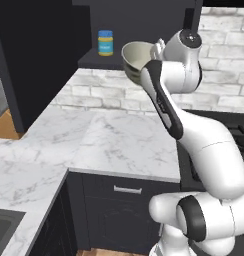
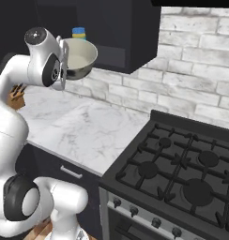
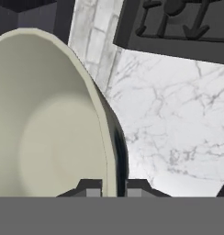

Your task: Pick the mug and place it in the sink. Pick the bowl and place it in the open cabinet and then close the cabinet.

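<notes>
One relation governs the coming move: the open shelf of the dark charcoal upper wall cabinet (image 1: 109,62) lies just beyond and slightly to the left of the raised bowl in the left base view, with the shelf floor about level with the bowl's underside. The cabinet's open door (image 1: 41,55) hangs well out to the left over the white marble counter (image 1: 119,140), so it does not stand between bowl and shelf.

Next in size, the large, round, pale beige-olive bowl with a cream inside (image 1: 135,59) is held high above the counter, tipped so its mouth faces sideways and up rather than level. In the right base view it sits just in front of the cabinet's lower edge.

Smaller still, the two-finger gripper (image 3: 114,186) is closed on the bowl's rim: in the hand view one dark fingertip sits inside the wall and the other outside, the rim pinched between them.

Smallest, a little jar with a blue label and blue lid (image 1: 105,43) stands on the shelf, left of the bowl's likely path. I judge the bowl must go forward and level out, keeping right of that jar.
</notes>
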### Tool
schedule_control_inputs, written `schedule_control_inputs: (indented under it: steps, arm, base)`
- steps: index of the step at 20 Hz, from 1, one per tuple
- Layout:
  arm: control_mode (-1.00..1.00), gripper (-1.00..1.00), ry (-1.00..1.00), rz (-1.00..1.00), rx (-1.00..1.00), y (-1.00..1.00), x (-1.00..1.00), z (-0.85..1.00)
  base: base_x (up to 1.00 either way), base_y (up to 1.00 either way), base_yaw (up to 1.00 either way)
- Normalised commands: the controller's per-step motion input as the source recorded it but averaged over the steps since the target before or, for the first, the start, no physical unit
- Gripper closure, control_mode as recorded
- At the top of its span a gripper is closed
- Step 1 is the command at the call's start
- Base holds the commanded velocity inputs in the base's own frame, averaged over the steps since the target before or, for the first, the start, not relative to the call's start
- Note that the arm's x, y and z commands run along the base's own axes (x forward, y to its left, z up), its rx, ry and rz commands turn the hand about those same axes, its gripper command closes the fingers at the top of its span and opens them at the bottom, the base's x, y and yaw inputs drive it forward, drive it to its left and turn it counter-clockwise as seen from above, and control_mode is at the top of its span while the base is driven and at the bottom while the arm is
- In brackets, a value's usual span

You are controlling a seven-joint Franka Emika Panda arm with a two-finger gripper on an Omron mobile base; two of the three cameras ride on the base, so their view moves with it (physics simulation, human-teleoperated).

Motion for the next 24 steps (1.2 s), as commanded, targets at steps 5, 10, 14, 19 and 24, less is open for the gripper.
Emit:
schedule_control_inputs:
  steps: [5, 10, 14, 19, 24]
  arm:
    - [-1.00, 1.00, 0.00, -0.12, 0.00, -0.04, 0.38, 0.36]
    - [-1.00, 1.00, 0.00, -0.16, 0.00, -0.02, 0.41, 0.28]
    - [-1.00, 1.00, 0.00, -0.11, 0.00, -0.14, 0.45, 0.15]
    - [-1.00, 1.00, 0.00, -0.05, 0.00, -0.21, 0.53, 0.03]
    - [-1.00, 1.00, 0.00, 0.00, 0.00, -0.11, 0.58, 0.00]
  base:
    - [0.00, 0.00, 0.00]
    - [0.00, 0.00, 0.00]
    - [0.00, 0.00, 0.00]
    - [0.00, 0.00, 0.00]
    - [0.00, 0.00, 0.00]
